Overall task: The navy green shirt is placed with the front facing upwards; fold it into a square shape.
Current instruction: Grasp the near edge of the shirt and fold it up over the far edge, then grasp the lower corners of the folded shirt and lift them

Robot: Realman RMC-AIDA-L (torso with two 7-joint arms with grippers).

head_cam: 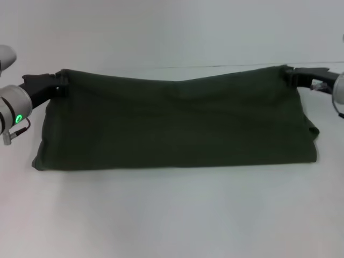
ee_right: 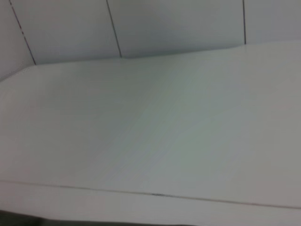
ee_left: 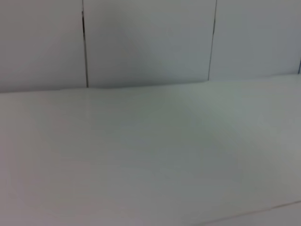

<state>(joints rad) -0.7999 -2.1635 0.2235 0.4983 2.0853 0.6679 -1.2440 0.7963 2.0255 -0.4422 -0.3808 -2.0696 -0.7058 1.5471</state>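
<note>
Left wrist view. A pale, bare table [ee_left: 141, 160] fills the lower and middle part of the frame; its surface is smooth and evenly lit, with a faint darker shade across the centre. Behind the table stands a light grey wall [ee_left: 146, 42] made of flat panels. Two thin dark vertical seams divide the panels: one seam [ee_left: 84, 44] toward one side, the other seam [ee_left: 212, 40] toward the opposite side. The junction of table and wall runs as a nearly straight, slightly slanted line across the frame. A faint line [ee_left: 263, 209] crosses one lower corner of the table. Neither shirt nor gripper appears here.
</note>
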